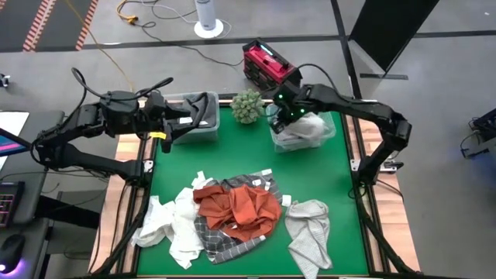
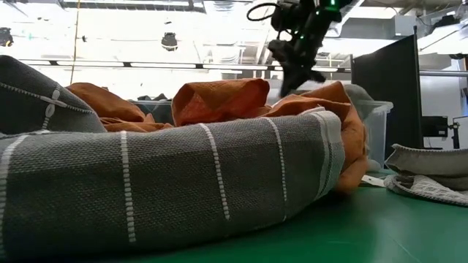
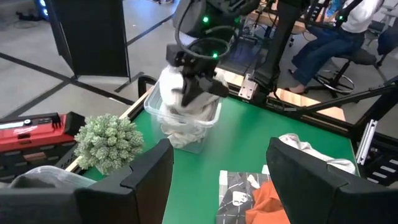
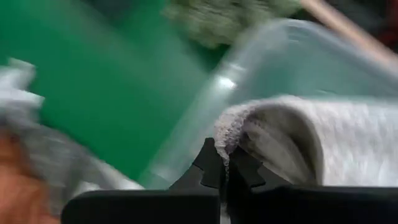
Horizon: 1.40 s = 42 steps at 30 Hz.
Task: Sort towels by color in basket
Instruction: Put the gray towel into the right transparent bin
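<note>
My right gripper (image 1: 285, 115) (image 3: 196, 87) is over the clear right bin (image 1: 332, 130) (image 3: 152, 111) at the table's far side, shut on a pale white-grey towel (image 3: 169, 84) that bulges into that bin. My left gripper (image 1: 186, 118) (image 3: 221, 155) is open and empty at the clear left bin (image 1: 177, 133), which holds a dark grey cloth (image 1: 200, 107). A pile lies near the table's near edge: a rust-orange towel (image 1: 240, 208) (image 2: 219, 98) on top of a dark grey plaid one (image 1: 225, 239) (image 2: 183, 175), white towels (image 1: 174, 225) to its left, and a light grey towel (image 1: 310, 232) (image 2: 428, 172) to its right. My right gripper (image 4: 225, 163) pinches a folded edge of the pale towel (image 4: 233, 134) between its two fingers, coming from above. The rest of the towel (image 4: 292, 140) spreads away from the fingers over the right bin's rim (image 4: 249, 68) and into the bin. How many layers are held, I cannot tell.
A small green plant (image 1: 246, 105) (image 3: 109, 143) stands between the two bins at the far edge. A red case (image 1: 267, 62) (image 3: 31, 127) sits behind it, off the mat. Green mat (image 1: 232, 159) shows between the bins and the pile. A seated person (image 3: 336, 31) is in the room beyond.
</note>
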Tool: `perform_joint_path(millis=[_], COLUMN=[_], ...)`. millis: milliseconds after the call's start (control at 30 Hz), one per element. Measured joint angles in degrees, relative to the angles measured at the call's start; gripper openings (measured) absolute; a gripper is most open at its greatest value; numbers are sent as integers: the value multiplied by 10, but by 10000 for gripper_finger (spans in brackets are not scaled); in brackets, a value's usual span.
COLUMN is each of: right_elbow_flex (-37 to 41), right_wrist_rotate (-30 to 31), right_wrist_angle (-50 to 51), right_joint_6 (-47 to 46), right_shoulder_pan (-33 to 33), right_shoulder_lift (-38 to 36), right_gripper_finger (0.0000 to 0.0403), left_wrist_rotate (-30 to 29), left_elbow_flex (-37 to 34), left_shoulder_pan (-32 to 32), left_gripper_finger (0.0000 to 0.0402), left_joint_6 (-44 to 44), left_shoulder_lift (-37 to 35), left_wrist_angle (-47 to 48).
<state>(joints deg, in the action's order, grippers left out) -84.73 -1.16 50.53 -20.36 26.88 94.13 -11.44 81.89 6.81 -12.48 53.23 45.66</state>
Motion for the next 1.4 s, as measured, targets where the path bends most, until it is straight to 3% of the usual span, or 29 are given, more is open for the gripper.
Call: perform_joint_path(millis=[67, 133, 333, 433, 567, 767, 933, 1200, 1400], right_elbow_flex=[24, 30, 57, 88, 137, 179, 133, 0, -35], right_wrist_rotate=[-29, -30, 56, 43, -7, -45, -80, -13, -11], right_wrist_angle=[-36, -9, 117, 113, 47, -5, 55, 101, 122], right_joint_6=[-26, -32, -27, -24, -18, -54, -34, 31, 28], right_shoulder_pan=[8, 20, 61, 81, 93, 93, 108, 81, 6], right_shoulder_lift=[0, 1, -1, -1, -1, -1, -9, -60, -88], right_gripper_finger=[27, 28, 36, 55, 110, 227, 282, 286, 286], left_wrist_rotate=[0, 1, 0, 0, 0, -1, -8, -38, 54], left_elbow_flex=[0, 0, 0, 0, 0, 0, 0, 0, -11], left_shoulder_pan=[0, 0, 0, 0, 0, 0, 0, 0, -31], left_gripper_finger=[247, 247, 247, 247, 247, 247, 247, 247, 247], left_joint_6=[-4, -10, -21, -22, -22, -18, -17, -6, -38], left_shoulder_lift=[0, -3, -7, -8, -7, -7, -7, -3, 51], left_wrist_angle=[1, 5, 15, 14, 14, 14, 14, 36, 129])
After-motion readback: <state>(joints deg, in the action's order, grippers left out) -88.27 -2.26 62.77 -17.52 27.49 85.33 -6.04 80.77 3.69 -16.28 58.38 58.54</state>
